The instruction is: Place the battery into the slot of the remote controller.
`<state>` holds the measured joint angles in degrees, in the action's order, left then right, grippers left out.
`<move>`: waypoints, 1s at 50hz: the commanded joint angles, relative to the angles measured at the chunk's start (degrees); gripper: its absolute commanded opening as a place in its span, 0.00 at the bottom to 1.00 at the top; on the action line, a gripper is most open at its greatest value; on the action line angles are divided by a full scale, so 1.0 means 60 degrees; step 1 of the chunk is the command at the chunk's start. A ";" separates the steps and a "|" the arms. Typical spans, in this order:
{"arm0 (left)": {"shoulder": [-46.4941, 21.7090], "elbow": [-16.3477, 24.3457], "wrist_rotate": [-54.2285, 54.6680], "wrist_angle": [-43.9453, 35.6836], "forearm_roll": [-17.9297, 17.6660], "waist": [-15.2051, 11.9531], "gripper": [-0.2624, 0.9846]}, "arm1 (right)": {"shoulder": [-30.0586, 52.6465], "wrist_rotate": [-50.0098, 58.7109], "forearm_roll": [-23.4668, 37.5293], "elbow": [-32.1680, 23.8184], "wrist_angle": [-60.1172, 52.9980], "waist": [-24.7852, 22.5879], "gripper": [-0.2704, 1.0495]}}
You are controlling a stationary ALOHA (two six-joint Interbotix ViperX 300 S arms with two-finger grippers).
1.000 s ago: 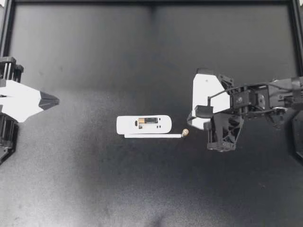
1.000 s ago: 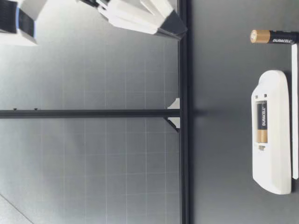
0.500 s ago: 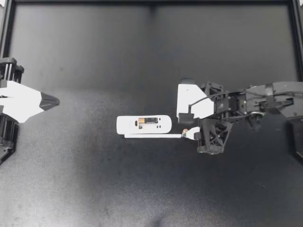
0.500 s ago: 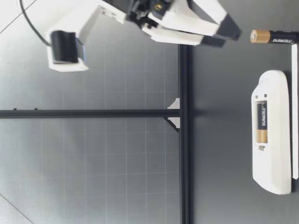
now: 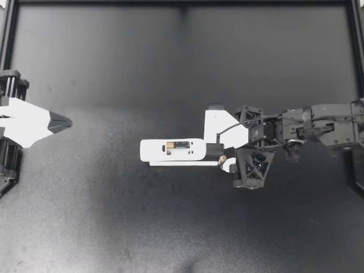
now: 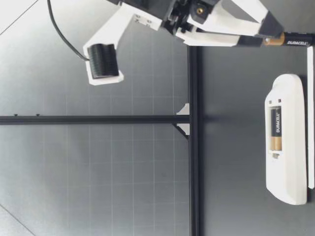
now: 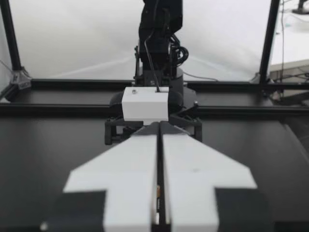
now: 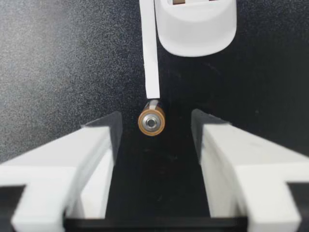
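A white remote [image 5: 170,151] lies face down mid-table with one battery [image 5: 180,145] in its slot. A loose battery [image 5: 223,158] stands on end just off the remote's right end, at the tip of a thin white strip [image 5: 182,164]. My right gripper [image 5: 218,154] is low over it and open. In the right wrist view the battery's end [image 8: 152,122] faces the camera between the spread fingers [image 8: 99,150], touching neither. The low view has the fingertips [image 6: 266,27] just above the loose battery [image 6: 293,39]. My left gripper [image 5: 60,121] sits shut and empty at the table's left edge.
A black frame rail [image 5: 182,3] borders the dark mat at the back and sides. In the left wrist view the shut fingers [image 7: 140,183] point across the table at my right arm [image 7: 157,58]. Bare mat lies between the left gripper and the remote.
My right arm has moved left toward the remote and come down, and its fingers now straddle the loose battery. Its fingers were closer together early on. The left arm, remote and batteries stayed put.
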<state>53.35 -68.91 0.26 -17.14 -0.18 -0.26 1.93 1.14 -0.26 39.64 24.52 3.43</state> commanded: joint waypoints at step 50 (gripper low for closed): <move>-0.0146 0.0029 0.0015 0.0029 0.0000 -0.0044 0.07 | 0.0044 -0.0059 0.0103 -0.0542 0.0308 -0.0337 0.25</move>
<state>53.35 -69.26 0.09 -17.05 -0.18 -0.26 3.87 0.62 0.00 37.44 26.72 1.76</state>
